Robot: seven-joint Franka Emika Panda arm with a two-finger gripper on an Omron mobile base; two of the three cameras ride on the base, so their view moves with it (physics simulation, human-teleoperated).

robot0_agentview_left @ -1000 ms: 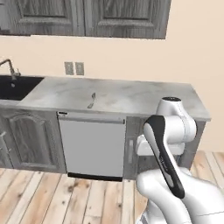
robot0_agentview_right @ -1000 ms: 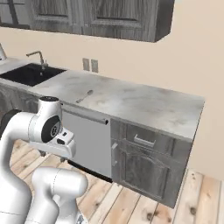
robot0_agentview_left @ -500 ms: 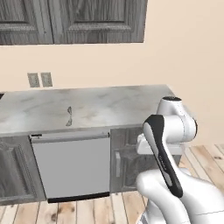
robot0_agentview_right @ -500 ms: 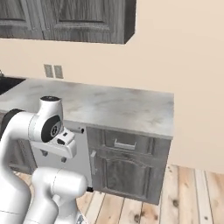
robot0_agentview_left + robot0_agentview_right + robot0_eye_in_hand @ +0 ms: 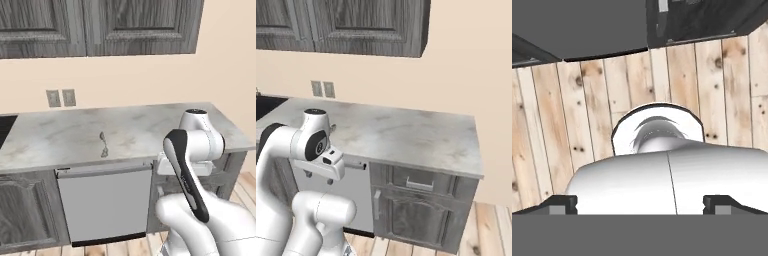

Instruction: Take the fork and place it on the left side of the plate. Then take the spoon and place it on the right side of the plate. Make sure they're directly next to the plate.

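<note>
Since the earlier frames both base views have swung to the right along the kitchen run: the sink has slid almost out of the left base view, and the right end of the bench (image 5: 150,120) now sits near the right edge of both pictures. That shift belongs to the cameras, not to the things.

Nearest, the arm is folded close over its own base. In the hand view the two dark fingers (image 5: 562,204) stand far apart at the bottom corners, spread wide with nothing between them, and they look down at a wooden plank floor (image 5: 582,110).

Beyond the arm, under the bench front, a pale grey dishwasher (image 5: 104,202) has dark wood cabinet doors to either side; in the right base view a drawer with a metal handle (image 5: 420,184) sits near the bench's right end.

On the marbled grey bench top lies the spoon (image 5: 103,144), a slim grey shape near the front edge above the dishwasher, its bowl toward the wall and its handle toward the front. It is well apart from the fingers.

Farther back, a double wall outlet (image 5: 60,97) sits on the beige wall, and dark upper cabinets (image 5: 100,25) hang above.
</note>
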